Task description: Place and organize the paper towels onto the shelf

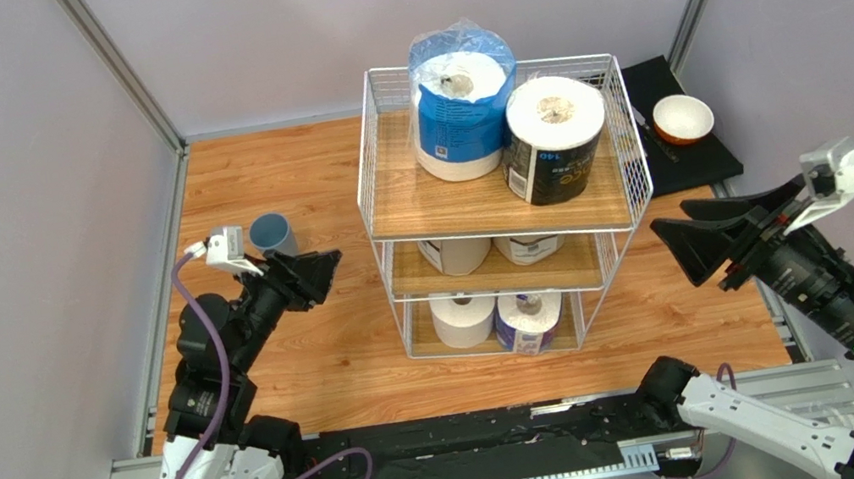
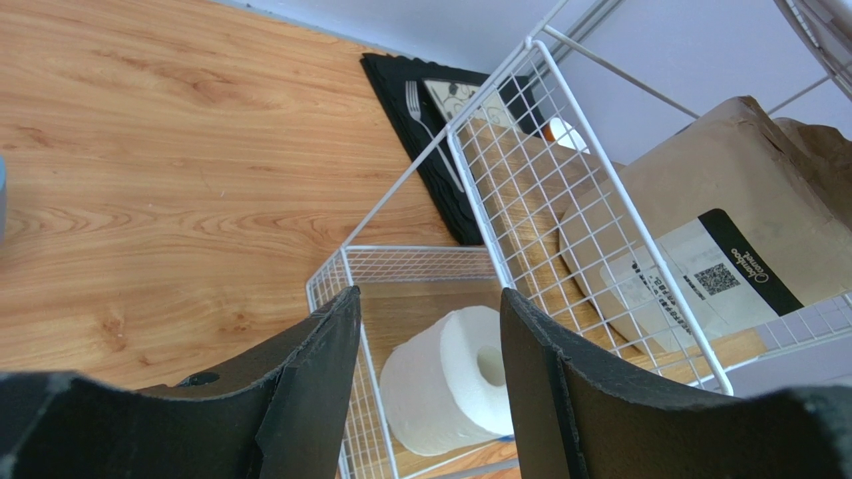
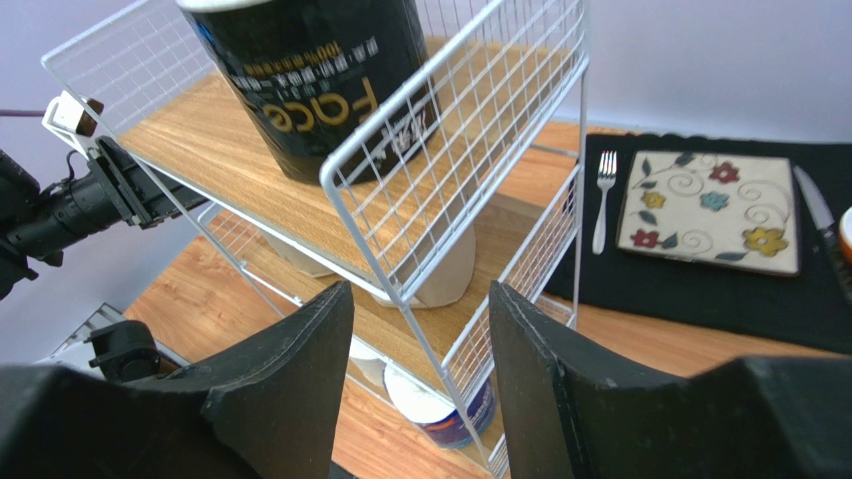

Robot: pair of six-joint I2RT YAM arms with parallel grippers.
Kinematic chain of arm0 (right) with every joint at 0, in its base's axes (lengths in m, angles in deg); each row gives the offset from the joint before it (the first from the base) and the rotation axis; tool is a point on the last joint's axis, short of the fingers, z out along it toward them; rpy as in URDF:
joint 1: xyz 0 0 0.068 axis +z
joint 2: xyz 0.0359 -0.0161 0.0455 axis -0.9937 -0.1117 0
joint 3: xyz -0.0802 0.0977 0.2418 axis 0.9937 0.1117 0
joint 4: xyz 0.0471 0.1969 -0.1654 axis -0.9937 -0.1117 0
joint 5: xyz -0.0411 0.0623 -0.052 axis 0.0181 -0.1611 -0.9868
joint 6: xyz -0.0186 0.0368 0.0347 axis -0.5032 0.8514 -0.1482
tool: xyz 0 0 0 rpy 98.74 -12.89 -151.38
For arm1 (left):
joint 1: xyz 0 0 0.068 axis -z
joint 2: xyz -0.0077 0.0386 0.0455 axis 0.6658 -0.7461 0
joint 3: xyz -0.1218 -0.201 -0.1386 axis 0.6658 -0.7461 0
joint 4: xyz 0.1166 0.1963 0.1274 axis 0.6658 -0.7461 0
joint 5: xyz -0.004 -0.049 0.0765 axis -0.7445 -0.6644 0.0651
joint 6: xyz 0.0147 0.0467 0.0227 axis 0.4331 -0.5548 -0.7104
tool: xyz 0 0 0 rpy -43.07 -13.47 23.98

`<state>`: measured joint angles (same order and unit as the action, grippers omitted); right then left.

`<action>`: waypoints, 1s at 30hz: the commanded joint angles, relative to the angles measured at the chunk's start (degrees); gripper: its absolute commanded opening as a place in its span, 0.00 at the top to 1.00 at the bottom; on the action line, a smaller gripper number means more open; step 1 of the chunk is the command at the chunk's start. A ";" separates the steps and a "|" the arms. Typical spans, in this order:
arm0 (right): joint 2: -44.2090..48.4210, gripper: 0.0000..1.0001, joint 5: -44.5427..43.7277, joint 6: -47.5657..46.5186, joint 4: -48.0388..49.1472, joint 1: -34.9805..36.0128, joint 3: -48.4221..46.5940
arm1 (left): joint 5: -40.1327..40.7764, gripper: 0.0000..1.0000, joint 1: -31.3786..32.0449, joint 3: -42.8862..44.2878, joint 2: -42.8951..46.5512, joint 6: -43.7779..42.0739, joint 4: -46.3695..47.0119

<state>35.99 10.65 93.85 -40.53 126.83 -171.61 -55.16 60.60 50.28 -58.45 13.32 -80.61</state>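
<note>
Six paper towels [image 1: 460,106] fill the three-tier wire shelf [image 1: 440,205] at the centre of the wooden desk [image 1: 310,361]. On the top board, the blue-plastic-wrapped roll [image 1: 457,132] stands upright just beside the dark-wrapped roll [image 1: 554,140]. Two tan-wrapped rolls [image 1: 456,256] occupy the middle tier. The plain white roll [image 1: 463,317] and the white roll with blue label [image 1: 530,321] sit side by side on the bottom board. The left gripper [image 1: 324,265] hovers to the left of the shelf, near a blue cup [image 1: 271,231], its fingers [image 2: 310,379] moderately parted with nothing between them. The right gripper [image 3: 420,289] hangs off the shelf's right side, fingers [image 3: 290,389] likewise apart and empty. Beyond it, a black mat [image 1: 703,160] carries an orange bowl [image 1: 684,119], a fork [image 3: 603,200] and a square flower-patterned plate [image 3: 710,210].
</note>
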 commanded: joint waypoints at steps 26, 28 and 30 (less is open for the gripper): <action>-29.35 0.41 6.64 -22.92 2.87 0.09 -26.75 | 0.44 0.38 -0.22 0.93 1.56 -1.39 -1.56; -29.35 0.41 6.12 -23.10 3.04 0.09 -26.13 | 0.61 0.38 -0.22 0.66 1.91 -1.31 -1.30; -28.83 0.41 5.94 -23.10 3.22 0.09 -25.51 | 0.61 0.38 -0.22 0.48 1.91 -1.22 -1.39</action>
<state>6.27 16.51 72.71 -38.50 126.85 -196.77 -54.59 60.60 50.39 -57.20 12.38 -82.16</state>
